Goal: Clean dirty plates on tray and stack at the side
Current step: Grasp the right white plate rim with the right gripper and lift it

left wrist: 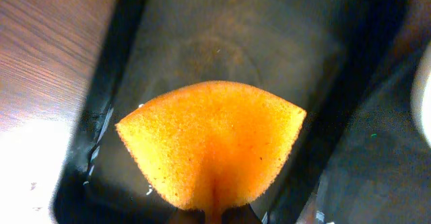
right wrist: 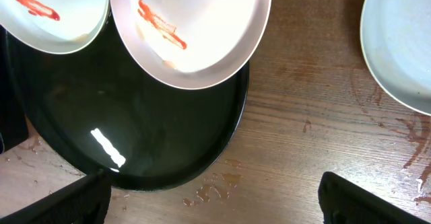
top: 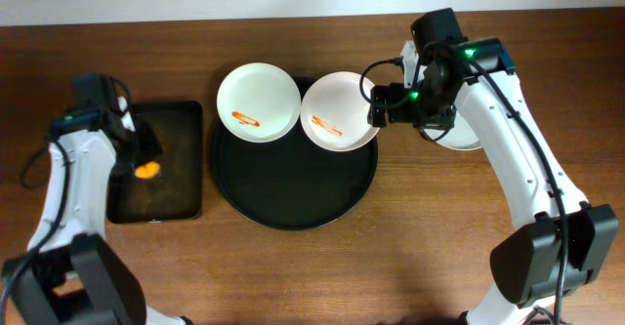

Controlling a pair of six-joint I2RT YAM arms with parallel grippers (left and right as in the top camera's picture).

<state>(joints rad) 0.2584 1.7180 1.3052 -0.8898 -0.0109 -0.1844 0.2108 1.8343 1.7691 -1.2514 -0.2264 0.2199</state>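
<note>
Two dirty plates lie on the back of the round black tray (top: 293,193). The left plate (top: 258,101) and the right plate (top: 340,110) each carry an orange smear. A third white plate (top: 461,140) rests on the wood to the right, partly hidden under my right arm. My right gripper (top: 391,110) hangs open beside the right plate, holding nothing. In the right wrist view its gripper (right wrist: 215,204) spans wet wood between the tray (right wrist: 135,116) and the third plate (right wrist: 401,42). My left gripper (left wrist: 214,216) is shut on an orange sponge (left wrist: 212,143).
A rectangular black tray (top: 156,203) sits left of the round one, with the sponge (top: 146,170) held above it. Water drops (right wrist: 215,190) lie on the wood by the round tray's rim. Brown tabletop runs along the front.
</note>
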